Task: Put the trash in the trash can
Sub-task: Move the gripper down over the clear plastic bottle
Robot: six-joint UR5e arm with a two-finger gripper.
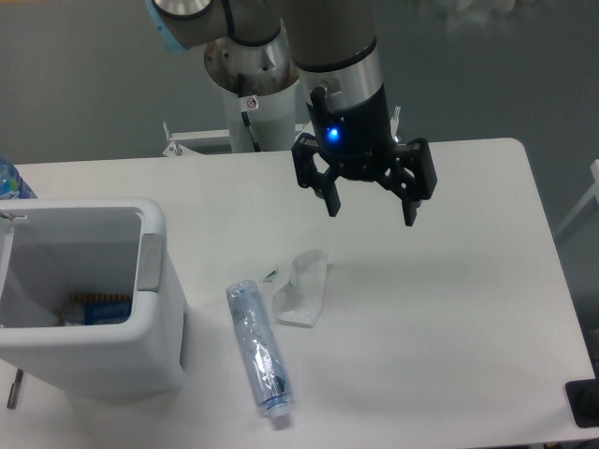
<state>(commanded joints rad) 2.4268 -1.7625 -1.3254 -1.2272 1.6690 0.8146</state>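
Note:
A crushed clear bluish plastic bottle with a white cap lies on the white table, cap toward the front edge. A crumpled white translucent wrapper lies just right of the bottle's upper end. The white trash can stands at the left front, with a grey panel on its right side and some items inside. My gripper hangs open and empty above the table, up and to the right of the wrapper, well apart from both pieces.
The robot's base column stands at the table's back edge. A blue-capped bottle peeks in at the far left edge. A dark object sits at the table's front right corner.

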